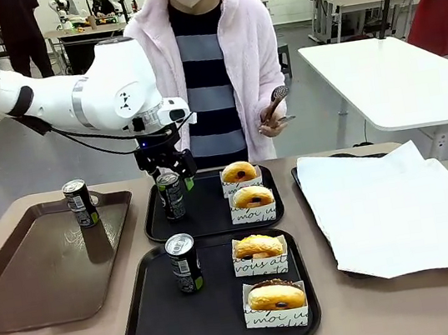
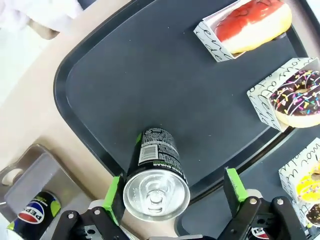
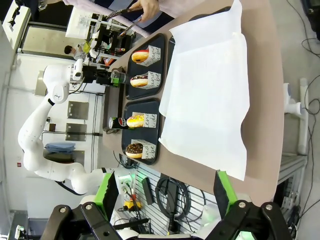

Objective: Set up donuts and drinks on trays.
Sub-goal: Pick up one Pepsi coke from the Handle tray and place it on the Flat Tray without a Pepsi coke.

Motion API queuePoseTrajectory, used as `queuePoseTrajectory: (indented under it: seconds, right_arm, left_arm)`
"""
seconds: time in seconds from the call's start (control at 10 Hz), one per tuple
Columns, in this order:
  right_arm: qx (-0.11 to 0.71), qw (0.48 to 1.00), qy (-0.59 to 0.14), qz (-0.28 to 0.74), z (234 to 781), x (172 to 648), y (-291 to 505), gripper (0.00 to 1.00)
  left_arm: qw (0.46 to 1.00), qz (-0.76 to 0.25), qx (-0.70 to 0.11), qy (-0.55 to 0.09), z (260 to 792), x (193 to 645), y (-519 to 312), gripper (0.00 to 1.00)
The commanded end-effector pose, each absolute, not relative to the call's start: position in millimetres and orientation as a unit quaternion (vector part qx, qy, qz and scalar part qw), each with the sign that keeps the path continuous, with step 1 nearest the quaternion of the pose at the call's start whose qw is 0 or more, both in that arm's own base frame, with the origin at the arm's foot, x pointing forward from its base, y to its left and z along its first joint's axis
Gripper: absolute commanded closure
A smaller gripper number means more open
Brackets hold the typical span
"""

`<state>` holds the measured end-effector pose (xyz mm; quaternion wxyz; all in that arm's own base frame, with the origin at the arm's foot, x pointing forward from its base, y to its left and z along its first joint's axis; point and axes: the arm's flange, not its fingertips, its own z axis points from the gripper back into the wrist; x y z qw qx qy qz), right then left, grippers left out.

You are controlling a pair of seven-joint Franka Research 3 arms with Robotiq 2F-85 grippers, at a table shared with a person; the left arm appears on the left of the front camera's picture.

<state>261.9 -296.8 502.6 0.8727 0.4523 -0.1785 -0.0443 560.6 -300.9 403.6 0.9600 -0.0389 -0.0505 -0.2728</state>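
My left gripper (image 1: 167,173) hangs open over the far black tray (image 1: 210,212), its fingers on either side of a dark drink can (image 1: 171,195) that stands upright there. In the left wrist view the can (image 2: 156,180) sits close to one green pad (image 2: 115,197), and a wide gap separates it from the other pad (image 2: 234,184). Two sleeved donuts (image 1: 238,174) (image 1: 253,198) lie on that tray. The near black tray (image 1: 158,320) holds a can (image 1: 184,263) and two donuts (image 1: 259,251) (image 1: 276,297). My right gripper (image 3: 166,192) is open, high above the table's right end.
A long brown tray (image 1: 38,279) at the left carries one more can (image 1: 81,203). At the right lies a tray lined with white paper (image 1: 399,209). The person stands across the table holding tongs (image 1: 275,102).
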Motion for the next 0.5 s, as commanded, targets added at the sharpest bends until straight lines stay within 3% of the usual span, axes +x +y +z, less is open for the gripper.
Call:
queuePoseTrajectory:
  seconds: [0.0, 0.4]
  right_arm:
    - [0.462, 0.865, -0.192, -0.039, 503.7, 264.6, -296.4, 0.00]
    - [0.462, 0.865, -0.192, -0.039, 503.7, 264.6, -296.4, 0.00]
  left_arm:
    - [0.967, -0.251, -0.012, -0.048, 416.0, 546.3, -305.9, 0.00]
    - [0.968, -0.245, 0.010, -0.062, 447.1, 532.1, -301.1, 0.00]
